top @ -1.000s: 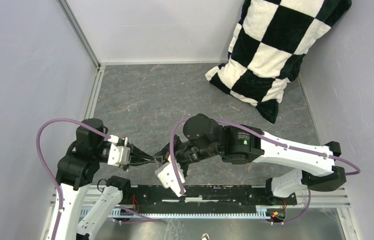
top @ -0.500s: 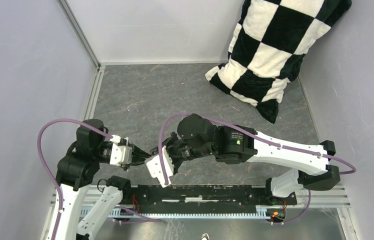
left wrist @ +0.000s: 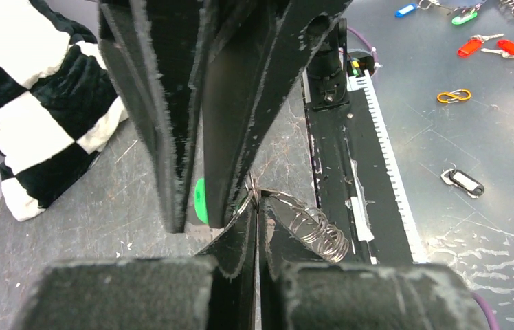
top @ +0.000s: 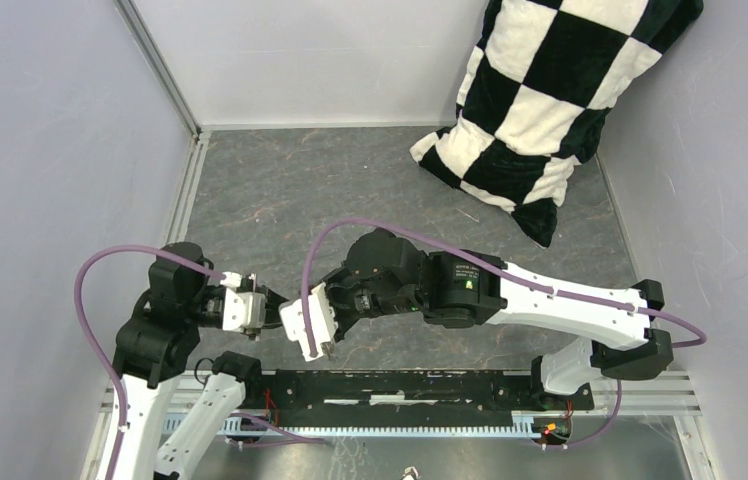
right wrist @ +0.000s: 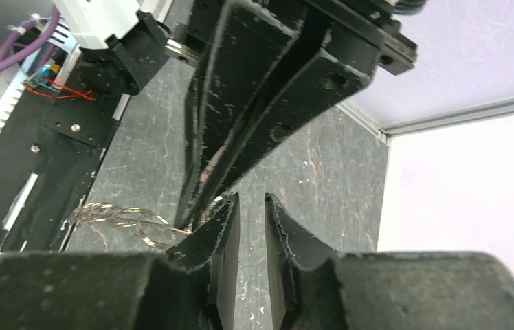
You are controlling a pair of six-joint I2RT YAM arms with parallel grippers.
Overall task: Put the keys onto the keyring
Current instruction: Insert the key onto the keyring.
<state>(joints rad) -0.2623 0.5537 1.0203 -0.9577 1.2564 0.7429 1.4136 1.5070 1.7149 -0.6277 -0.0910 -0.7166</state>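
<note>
My left gripper [left wrist: 257,206] is shut on a thin wire of the keyring, whose silvery coiled loops [left wrist: 316,230] hang to the right of its fingers. These loops [right wrist: 120,216] also show in the right wrist view, left of the fingers. My right gripper [right wrist: 252,203] is open, with only bare table in its gap. It stands tip to tip with the left gripper [right wrist: 198,206]. In the left wrist view a key's green head [left wrist: 200,201] shows in the gap at the right gripper's tips [left wrist: 196,225]. I cannot tell whether it touches them. From above, the right wrist's white box [top: 308,322] hides the meeting point.
A black-and-white checkered pillow [top: 540,90] leans in the far right corner. A black rail [top: 430,385] runs along the table's near edge, just in front of both grippers. Beyond it, on a lower surface, lie loose red tags [left wrist: 477,47] and an orange clip [left wrist: 453,96]. Walls close in on both sides.
The right wrist has swung left, up against the left gripper, and its jaws have opened. The left arm has barely moved and stays shut.
</note>
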